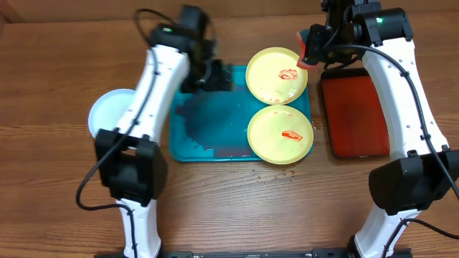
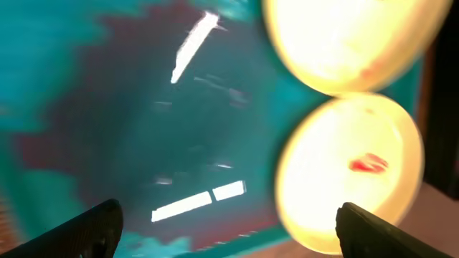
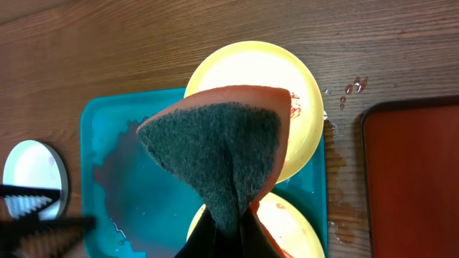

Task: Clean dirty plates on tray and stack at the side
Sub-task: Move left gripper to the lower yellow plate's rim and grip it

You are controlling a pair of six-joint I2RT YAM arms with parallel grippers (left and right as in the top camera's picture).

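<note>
Scouring sponge [image 3: 215,150] pinched in right gripper [image 3: 228,231] hovers over far smeared yellow-green plate [image 1: 277,75] on turquoise tray [image 1: 208,129] mid-bench: likely scrubbing step, next left gripper grasps a yellow-green plate; left gripper [image 2: 229,229] spread empty; pale plate [image 1: 111,115] near left edge.

Robot lab setup: wood-grain counter [image 1: 50,193], left arm [image 1: 154,82] and right arm [image 1: 405,86] mounted at near edge, blue tray [image 1: 208,132], red tray [image 1: 355,115] to its right.
</note>
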